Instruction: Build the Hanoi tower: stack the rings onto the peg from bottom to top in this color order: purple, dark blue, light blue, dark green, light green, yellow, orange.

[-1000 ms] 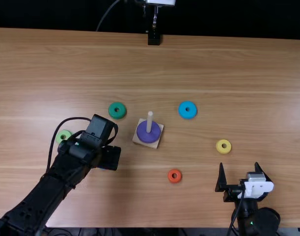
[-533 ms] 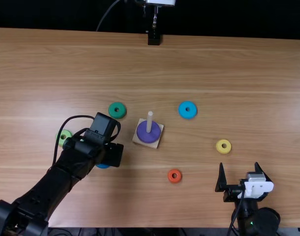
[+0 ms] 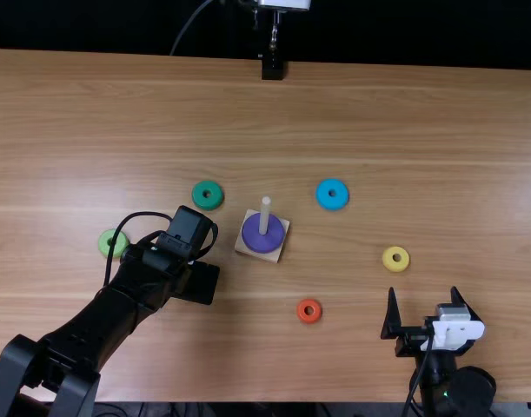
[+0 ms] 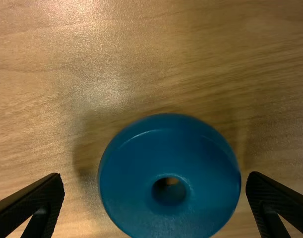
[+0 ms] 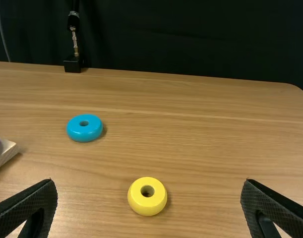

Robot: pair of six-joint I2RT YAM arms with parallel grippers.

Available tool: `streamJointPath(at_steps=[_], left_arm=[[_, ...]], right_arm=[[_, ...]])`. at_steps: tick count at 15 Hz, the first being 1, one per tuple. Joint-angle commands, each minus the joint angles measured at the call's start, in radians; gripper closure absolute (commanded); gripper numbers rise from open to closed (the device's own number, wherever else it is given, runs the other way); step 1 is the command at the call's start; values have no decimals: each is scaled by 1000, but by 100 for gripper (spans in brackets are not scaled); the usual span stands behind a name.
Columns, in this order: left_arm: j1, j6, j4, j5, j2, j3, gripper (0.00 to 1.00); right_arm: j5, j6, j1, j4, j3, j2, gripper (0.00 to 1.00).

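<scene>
One dark blue ring, flat, hole upward, lay on the table's left, nearer half, between the left gripper's widely parted, empty fingers, seemingly closer to one; the right gripper, also wide and empty, stood farther away.

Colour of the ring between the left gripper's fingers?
Dark blue; the ring shows best in the left wrist view.

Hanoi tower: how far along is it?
Done: the purple ring sits on the peg. In hand: nothing; the left gripper is open over the dark blue ring. Remaining: that ring, then light blue, dark green, light green, yellow and orange, all loose on the table.
</scene>
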Motion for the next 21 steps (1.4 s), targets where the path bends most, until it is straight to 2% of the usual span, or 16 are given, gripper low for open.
streamJointPath(at_steps=[1, 3, 4, 5, 6, 9, 11, 13, 16, 17, 18, 19, 20, 21], left_arm=[[-12, 15, 0, 0, 15, -17, 0], [-12, 15, 0, 2, 15, -17, 0], [-12, 15, -2, 41, 15, -19, 0], [-11, 17, -2, 99, 15, -29, 0], [-12, 17, 0, 138, 15, -45, 0], [-12, 17, 2, 144, 10, -59, 16], [-12, 17, 16, 136, 9, -60, 32], [-11, 15, 99, 144, 7, -60, 33], [-8, 15, 106, 147, 6, -60, 35], [-6, 15, 105, 147, 6, -60, 43], [-6, 15, 105, 138, 4, -60, 61], [-6, 15, 103, 133, 3, -60, 86], [-6, 15, 101, 129, 1, -57, 100], [-6, 13, 88, 127, 0, -45, 100]], right_arm=[[-6, -2, -10, -76, -51, -13, 0], [-7, -2, -10, -76, -51, -13, 0], [-6, -2, -10, -76, -51, -13, 0], [-7, -2, -10, -76, -51, -13, 0], [-7, -2, -10, -76, -51, -13, 0], [-7, 0, -10, -76, -51, -13, 0], [-6, -2, -10, -76, -51, -13, 0], [-6, -2, -10, -76, -51, -13, 0], [-6, -2, -10, -76, -51, -13, 0], [-6, -2, -10, -76, -51, -13, 0], [-6, 0, -10, -76, -51, -13, 0], [-7, -2, -10, -76, -51, -13, 0], [-6, 0, -10, -76, -51, -13, 0], [-6, 0, -10, -76, -51, -13, 0]])
